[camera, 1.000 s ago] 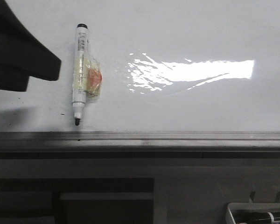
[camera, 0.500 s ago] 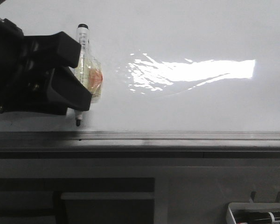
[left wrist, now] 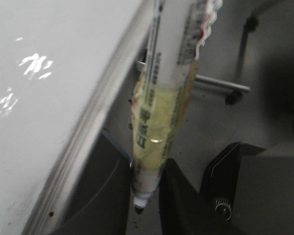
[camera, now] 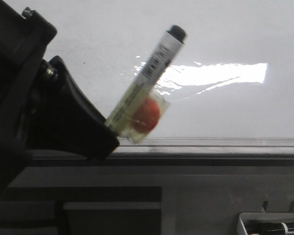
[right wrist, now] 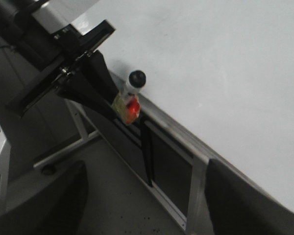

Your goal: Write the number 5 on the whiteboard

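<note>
Lifted since 0.5 s ago: marker [camera: 146, 83] is off the whiteboard [camera: 225, 29] and tilted, cap end up, over the board's front-left rail [camera: 210, 143]. Left gripper [left wrist: 146, 196] clenched on marker's lower barrel — tip poking out below fingers [left wrist: 105, 186]. Yellowish tape w/ red patch [camera: 146, 116] mid-barrel. Number 5: not seen on board. Right gripper [right wrist: 147, 205] jaws spread, holding nothing.

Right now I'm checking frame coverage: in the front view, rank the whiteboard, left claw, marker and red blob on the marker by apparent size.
1. Whiteboard
2. Left claw, though it sits close to the camera, so it looms
3. Marker
4. Red blob
</note>
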### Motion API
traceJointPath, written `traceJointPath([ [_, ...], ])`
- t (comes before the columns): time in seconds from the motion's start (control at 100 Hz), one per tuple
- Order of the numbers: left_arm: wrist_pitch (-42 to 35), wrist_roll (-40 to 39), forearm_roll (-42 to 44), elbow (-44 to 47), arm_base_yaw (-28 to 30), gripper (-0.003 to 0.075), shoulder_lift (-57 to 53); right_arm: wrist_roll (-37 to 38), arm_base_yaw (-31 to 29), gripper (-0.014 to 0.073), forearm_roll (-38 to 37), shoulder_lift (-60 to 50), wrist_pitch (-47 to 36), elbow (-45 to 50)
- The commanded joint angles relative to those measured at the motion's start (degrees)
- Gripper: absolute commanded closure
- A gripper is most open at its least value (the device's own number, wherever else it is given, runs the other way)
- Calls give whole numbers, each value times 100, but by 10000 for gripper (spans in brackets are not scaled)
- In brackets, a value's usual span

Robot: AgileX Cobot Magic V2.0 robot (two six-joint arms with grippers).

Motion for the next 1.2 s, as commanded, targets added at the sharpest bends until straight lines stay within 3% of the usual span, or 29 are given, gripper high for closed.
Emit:
traceJointPath([
  [0.0, -50, 530, 112, -214, -184, 741, -149, -587, 311, 142, 332, 379, -105, -210],
  [0.24, -51, 542, 225, -214, -269, 741, -161, -1035, 1211, 142, 332, 1290, -497, -572],
  [0.6, -51, 551, 544, -214, -269, 741, -300, -1060, 2348, 142, 739, 2993, -1045, -1287],
  [0.95, -51, 551, 544, -214, -269, 741, -553, -1060, 2765, 151, 1060, 4008, -1360, -1645],
  [1.04, -51, 551, 534, -214, -269, 741, -557, -1060, 2765, 248, 1229, 4090, -1368, -1682],
  [1.19, -51, 551, 534, -214, -269, 741, -557, -1060, 2765, 553, 1252, 4101, -1251, -1688],
])
